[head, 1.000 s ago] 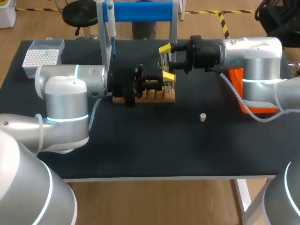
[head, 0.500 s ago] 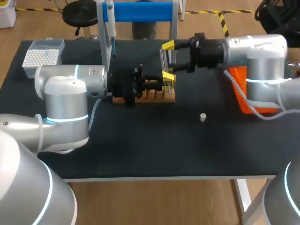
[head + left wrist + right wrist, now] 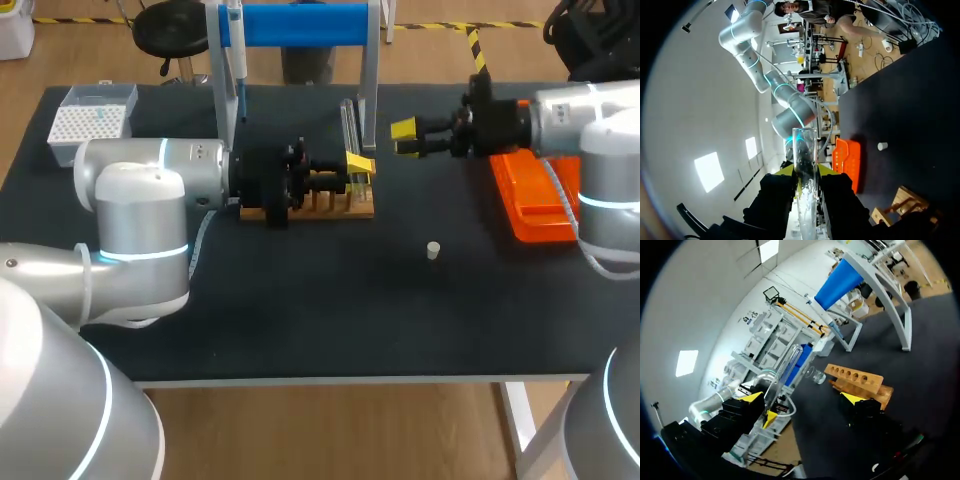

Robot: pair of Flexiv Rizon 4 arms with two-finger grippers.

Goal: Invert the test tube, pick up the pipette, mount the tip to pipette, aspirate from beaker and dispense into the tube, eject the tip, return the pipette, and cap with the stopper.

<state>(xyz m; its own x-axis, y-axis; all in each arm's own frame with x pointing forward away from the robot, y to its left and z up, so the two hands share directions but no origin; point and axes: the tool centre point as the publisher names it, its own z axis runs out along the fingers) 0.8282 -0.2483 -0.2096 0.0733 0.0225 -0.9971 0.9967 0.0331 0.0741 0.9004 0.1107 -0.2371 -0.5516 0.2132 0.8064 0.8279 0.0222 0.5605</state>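
A clear test tube (image 3: 348,128) stands upright over the wooden rack (image 3: 312,206), and my left gripper (image 3: 357,168) is shut on its lower part. In the left wrist view the test tube (image 3: 805,170) runs between the two yellow tips. My right gripper (image 3: 404,134) is open and empty, a short way right of the tube. In the right wrist view its fingers stand wide apart, with the test tube (image 3: 788,366) and rack (image 3: 856,379) ahead. The pipette (image 3: 236,52) hangs on the blue-barred stand (image 3: 300,24). A small white stopper (image 3: 433,250) lies on the mat.
A white tip box (image 3: 92,120) sits at the far left corner. An orange tray (image 3: 538,196) lies under my right arm. The stand's white legs (image 3: 371,70) rise just behind the tube. The table's front half holds only the stopper.
My right gripper opened, let go of the tube's upper part and drew back to the right. My left gripper has kept still with the tube in it.
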